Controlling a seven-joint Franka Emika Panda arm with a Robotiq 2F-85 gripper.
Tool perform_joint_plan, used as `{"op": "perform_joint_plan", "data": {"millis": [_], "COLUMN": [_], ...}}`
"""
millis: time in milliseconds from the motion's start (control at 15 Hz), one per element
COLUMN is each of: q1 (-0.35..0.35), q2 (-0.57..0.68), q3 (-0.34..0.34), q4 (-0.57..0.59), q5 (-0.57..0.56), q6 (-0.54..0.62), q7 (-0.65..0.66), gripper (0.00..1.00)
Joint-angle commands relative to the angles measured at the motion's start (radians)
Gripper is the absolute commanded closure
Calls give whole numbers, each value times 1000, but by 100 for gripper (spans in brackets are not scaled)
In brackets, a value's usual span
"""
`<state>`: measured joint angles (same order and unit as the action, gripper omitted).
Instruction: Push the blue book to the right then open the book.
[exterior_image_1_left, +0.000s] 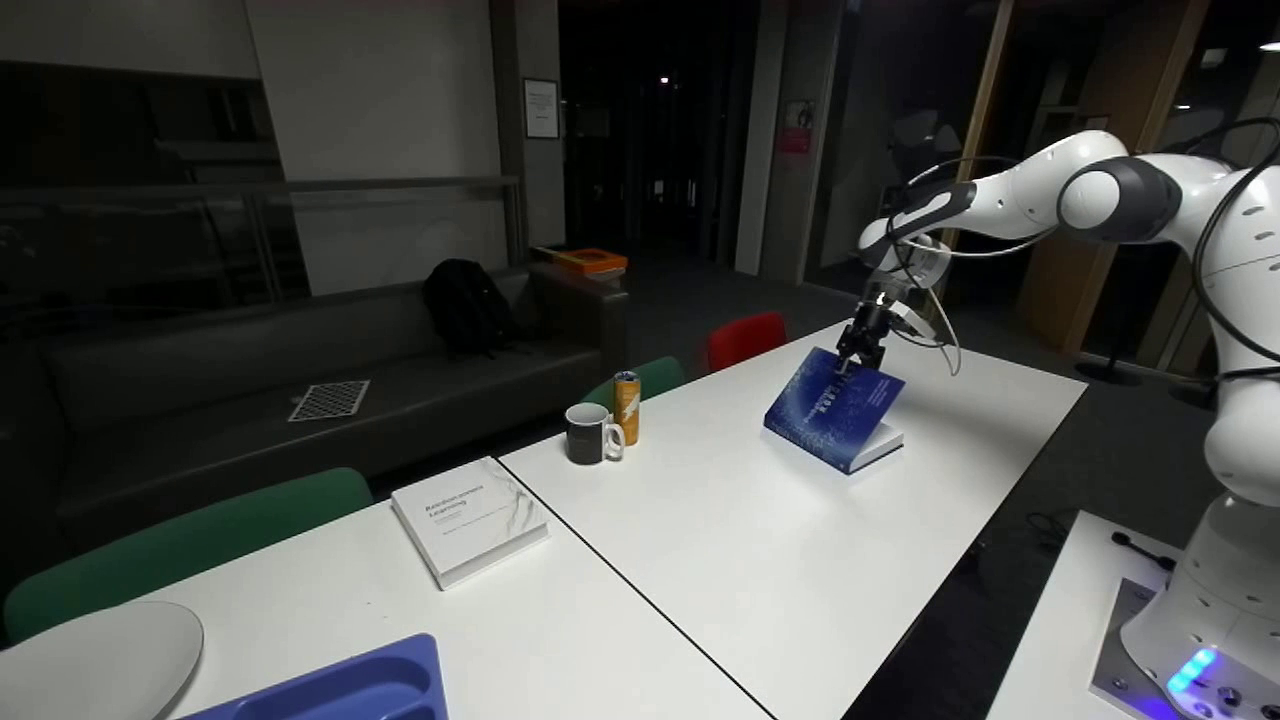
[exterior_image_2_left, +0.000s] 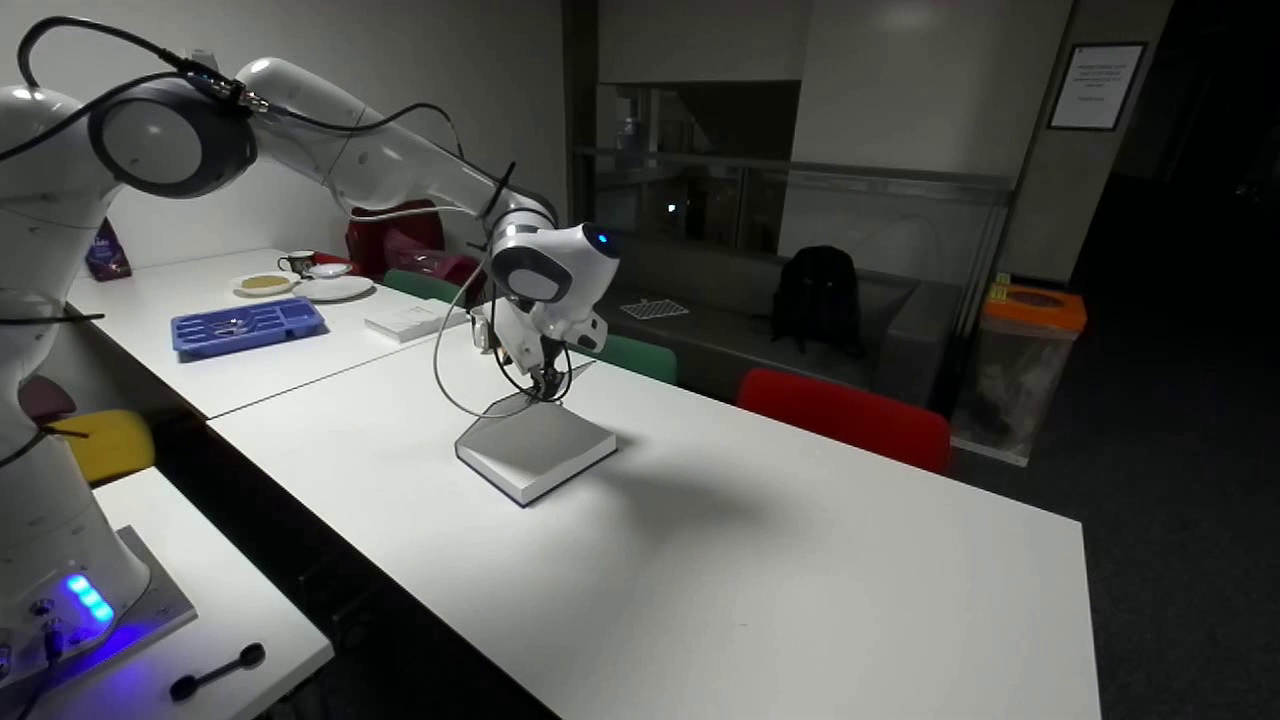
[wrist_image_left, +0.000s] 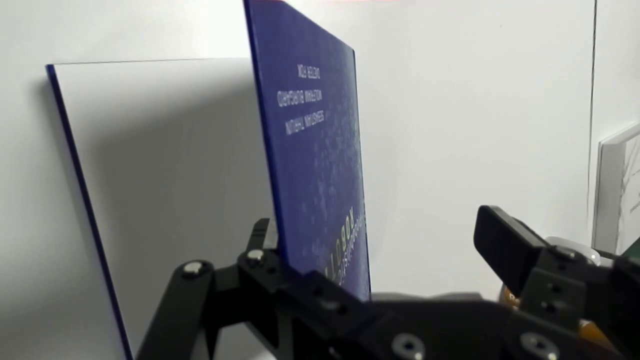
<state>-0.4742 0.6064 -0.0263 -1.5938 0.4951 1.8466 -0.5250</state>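
The blue book (exterior_image_1_left: 835, 405) lies on the table (exterior_image_1_left: 700, 520), its cover (wrist_image_left: 315, 150) partly raised. The fingers (wrist_image_left: 505, 245) stand apart, one inside the cover. The push is presumably done; laying the cover flat open remains.

The outstretched arm (exterior_image_1_left: 1045, 185) points its spread pincer (wrist_image_left: 377, 224) down, seemingly aslant

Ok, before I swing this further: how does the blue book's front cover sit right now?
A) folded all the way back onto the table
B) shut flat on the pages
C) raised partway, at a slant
C: in an exterior view the blue book's front cover stands up at a slant, and in the wrist view the pale pages lie uncovered beside it.
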Motion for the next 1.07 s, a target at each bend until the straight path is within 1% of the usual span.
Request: {"op": "perform_joint_plan", "data": {"millis": [0,467,1000], "q1": [30,85,156], "q2": [-69,-116,-183], "q3": [-3,-6,-9], "q4": [-85,-120,-178], "q5": [12,-5,-36], "q6": [28,49,127], "q7": [2,14,45], "gripper": [0,0,0]}}
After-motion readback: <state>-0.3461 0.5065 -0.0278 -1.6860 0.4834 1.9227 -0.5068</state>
